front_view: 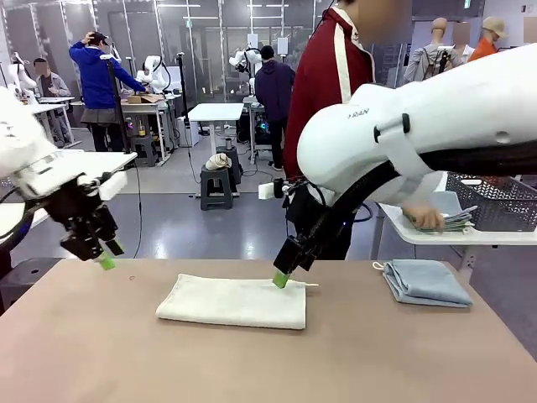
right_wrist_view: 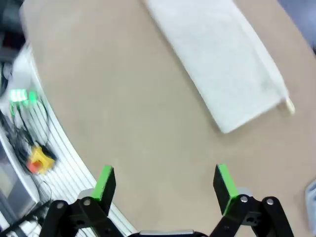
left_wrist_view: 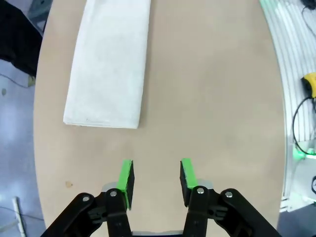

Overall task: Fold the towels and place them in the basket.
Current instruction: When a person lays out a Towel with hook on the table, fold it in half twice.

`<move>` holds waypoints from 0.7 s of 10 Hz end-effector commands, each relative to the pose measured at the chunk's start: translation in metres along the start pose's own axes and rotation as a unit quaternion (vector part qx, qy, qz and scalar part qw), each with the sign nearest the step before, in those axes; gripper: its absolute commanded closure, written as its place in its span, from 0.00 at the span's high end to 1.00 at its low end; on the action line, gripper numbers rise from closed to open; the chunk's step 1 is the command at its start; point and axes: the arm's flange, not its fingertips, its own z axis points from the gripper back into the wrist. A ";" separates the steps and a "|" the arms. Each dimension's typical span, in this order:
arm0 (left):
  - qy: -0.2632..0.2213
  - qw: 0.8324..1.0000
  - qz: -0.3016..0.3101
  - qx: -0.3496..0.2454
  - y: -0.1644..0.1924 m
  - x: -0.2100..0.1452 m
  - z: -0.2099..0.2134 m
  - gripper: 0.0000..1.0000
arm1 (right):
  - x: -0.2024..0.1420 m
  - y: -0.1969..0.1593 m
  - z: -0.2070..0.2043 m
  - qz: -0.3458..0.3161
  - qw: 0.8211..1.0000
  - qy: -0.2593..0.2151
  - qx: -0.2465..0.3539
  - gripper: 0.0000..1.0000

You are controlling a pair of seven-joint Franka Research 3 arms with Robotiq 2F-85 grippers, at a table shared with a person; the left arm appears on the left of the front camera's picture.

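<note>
Here, from the front, a cream-white terry-cloth towel point(front_view: 233, 302) lies folded into a flat rectangle near the middle of the tan round-edged table point(front_view: 101, 353), its long axis running left to right across the picture. A pale blue terry-cloth towel point(front_view: 426, 281), folded small, sits at the table's far right edge, well apart from the first. The dark grey mesh basket point(front_view: 495, 200) stands on a white side table point(front_view: 436, 238) beyond that, where a person's hand point(front_view: 424, 218) rests on a stack of grey cloth. The left gripper point(front_view: 105, 256) hangs over the table's far left edge, and the right gripper point(front_view: 281, 279) points down at the cream-white towel's far right corner; whether it touches cannot be told from this side. The left wrist view gives what the front hides: the left gripper point(left_wrist_view: 157, 180) has its green pads partly apart with only bare table between them. The cream-white towel point(left_wrist_view: 108, 64) is ahead, its long axis pointing away and one short end nearest. The right wrist view shows the right gripper point(right_wrist_view: 163, 185) spread wide and empty, clear of the cream-white towel point(right_wrist_view: 222, 64). The towel slants from upper left to lower right, with a small white loop point(right_wrist_view: 288, 104) at its lower corner. A yellow and red button box point(right_wrist_view: 37, 159) lies off the table's edge.
</note>
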 end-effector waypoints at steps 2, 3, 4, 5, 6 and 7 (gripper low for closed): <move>-0.109 0.993 -0.050 0.003 -0.013 -0.035 0.004 0.49 | -0.012 0.032 -0.016 -0.122 0.992 0.013 -0.034 1.00; -0.154 0.988 -0.019 0.000 -0.014 -0.045 0.010 0.49 | -0.009 0.008 -0.004 -0.071 0.997 -0.001 -0.009 1.00; -0.197 0.980 -0.004 -0.010 -0.017 -0.059 0.016 0.49 | -0.009 0.008 -0.004 -0.071 0.997 -0.001 -0.009 1.00; -0.236 0.972 -0.010 -0.009 -0.018 -0.073 0.020 0.49 | -0.009 0.008 -0.004 -0.071 0.997 -0.001 -0.009 1.00; -0.258 0.966 -0.008 -0.010 -0.019 -0.085 0.022 0.49 | -0.009 0.008 -0.004 -0.071 0.997 -0.001 -0.009 1.00; -0.278 0.960 -0.007 -0.013 -0.019 -0.093 0.021 0.49 | -0.009 0.008 -0.004 -0.071 0.997 -0.001 -0.009 1.00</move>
